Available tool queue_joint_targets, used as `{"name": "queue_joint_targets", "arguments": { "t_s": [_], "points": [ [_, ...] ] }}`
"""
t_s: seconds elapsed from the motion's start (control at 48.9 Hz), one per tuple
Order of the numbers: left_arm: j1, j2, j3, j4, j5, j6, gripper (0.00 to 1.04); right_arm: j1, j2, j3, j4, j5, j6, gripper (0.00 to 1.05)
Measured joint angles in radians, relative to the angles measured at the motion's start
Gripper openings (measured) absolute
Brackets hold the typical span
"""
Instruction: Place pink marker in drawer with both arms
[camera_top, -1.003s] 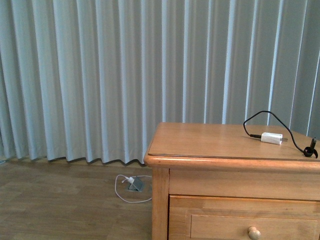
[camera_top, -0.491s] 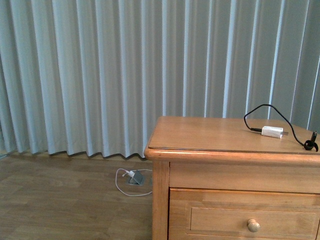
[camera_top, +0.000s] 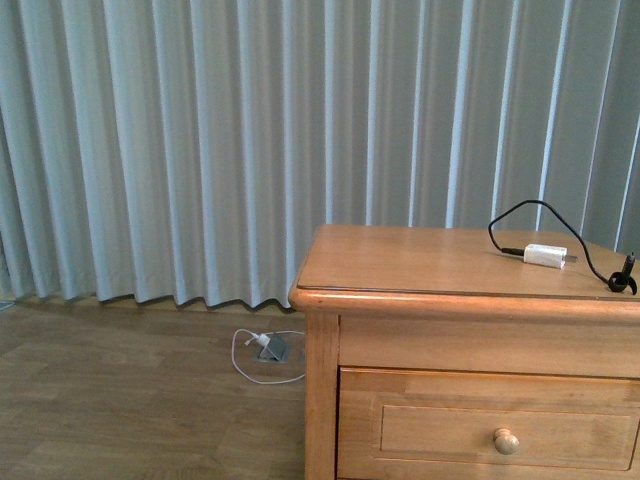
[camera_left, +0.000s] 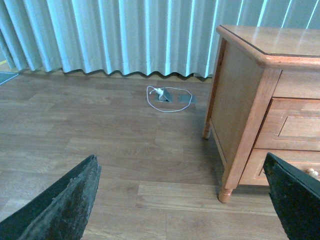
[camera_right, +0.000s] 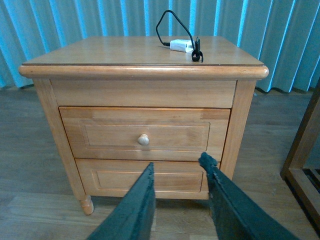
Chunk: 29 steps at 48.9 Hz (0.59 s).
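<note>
1. In the front view: a honey-coloured nightstand (camera_top: 470, 350) at lower right, pale pleated curtains (camera_top: 200, 150) behind, wood-look floor (camera_top: 120, 400) to the left.
2. On the worktop (camera_top: 400, 262): a small white charger plug (camera_top: 545, 256) with a looping black cable (camera_top: 520, 215), near the far right corner.
3. Below the worktop: the drawer (camera_top: 490, 420), fully closed, round wooden knob (camera_top: 506, 441) at the centre of its recessed panel.
4. In the right wrist view: the same drawer (camera_right: 145, 134) closed, a second closed drawer (camera_right: 140, 177) beneath it, without a visible knob.
5. Right hand (camera_right: 177, 170): released, two dark fingers (camera_right: 137, 205) parted with only a narrow gap, nothing between them, held in front of the lower drawer and apart from it.
6. Left hand (camera_left: 185, 195): released wide, fingers (camera_left: 65, 200) at the two lower corners of the left wrist view, empty, over bare floor beside the nightstand's side panel (camera_left: 235, 110).
7. On the floor near the curtain hem: a small grey floor socket (camera_top: 272, 346) with a white cord (camera_top: 245, 365) coiled around it.
8. Pink marker: not visible in any of the three views; location cannot be told.
</note>
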Motion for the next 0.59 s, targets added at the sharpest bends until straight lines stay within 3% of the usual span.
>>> {"name": "queue_joint_targets", "arguments": {
  "t_s": [0.328, 0.594],
  "points": [
    [0.0, 0.0, 0.0, 0.0, 0.0, 0.0, 0.99, 0.0, 0.0, 0.0, 0.0, 0.0, 0.001, 0.98],
    [0.0, 0.0, 0.0, 0.0, 0.0, 0.0, 0.99, 0.0, 0.0, 0.0, 0.0, 0.0, 0.0, 0.96]
  ]
}}
